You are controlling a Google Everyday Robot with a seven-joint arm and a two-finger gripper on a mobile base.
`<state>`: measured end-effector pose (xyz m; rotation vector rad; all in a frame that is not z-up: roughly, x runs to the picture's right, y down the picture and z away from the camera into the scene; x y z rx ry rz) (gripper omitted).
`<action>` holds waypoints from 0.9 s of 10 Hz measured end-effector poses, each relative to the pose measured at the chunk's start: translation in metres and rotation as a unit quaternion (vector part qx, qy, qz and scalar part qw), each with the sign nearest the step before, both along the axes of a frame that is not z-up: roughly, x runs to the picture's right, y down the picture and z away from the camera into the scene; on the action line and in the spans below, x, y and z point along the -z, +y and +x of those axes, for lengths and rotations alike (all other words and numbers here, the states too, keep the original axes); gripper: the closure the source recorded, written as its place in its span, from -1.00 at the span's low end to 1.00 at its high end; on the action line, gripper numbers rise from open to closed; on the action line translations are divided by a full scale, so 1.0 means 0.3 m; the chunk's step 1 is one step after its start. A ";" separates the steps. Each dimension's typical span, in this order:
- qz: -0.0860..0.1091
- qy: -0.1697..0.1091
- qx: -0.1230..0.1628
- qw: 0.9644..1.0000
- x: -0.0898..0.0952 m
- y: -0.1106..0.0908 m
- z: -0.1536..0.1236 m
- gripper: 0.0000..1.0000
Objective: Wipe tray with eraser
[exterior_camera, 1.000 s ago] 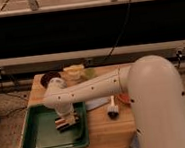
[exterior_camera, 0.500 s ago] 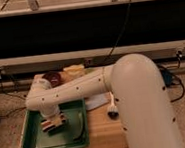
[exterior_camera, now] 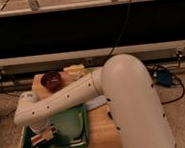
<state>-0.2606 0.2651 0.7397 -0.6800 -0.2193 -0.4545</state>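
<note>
The dark-green tray (exterior_camera: 71, 122) lies on the left part of a small wooden table. My gripper (exterior_camera: 43, 133) reaches down into the tray's front left corner, at the end of the white arm that crosses the table from the right. It is shut on the eraser (exterior_camera: 43, 140), a small block with dark, red and white stripes. The eraser rests against the tray floor. The arm's wrist hides the fingers' upper part.
A round dark bowl (exterior_camera: 51, 79) and a pale yellow object (exterior_camera: 74, 69) stand at the back of the table (exterior_camera: 102, 134). A blue-grey sponge (exterior_camera: 96, 104) peeks out under the arm, right of the tray. Cables lie on the floor at right.
The gripper has slid the eraser from the tray's middle towards its front left corner. The arm has swung further left across the table.
</note>
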 end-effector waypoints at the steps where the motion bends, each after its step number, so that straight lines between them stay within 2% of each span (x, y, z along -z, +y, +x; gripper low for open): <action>1: -0.002 -0.001 0.004 1.000 -0.003 0.021 0.023 1.00; 4: -0.008 0.017 -0.007 1.000 -0.041 0.013 0.163 1.00; 6: -0.003 0.038 -0.029 0.999 -0.087 -0.057 0.257 1.00; 9: 0.004 0.052 -0.049 0.997 -0.109 -0.143 0.275 1.00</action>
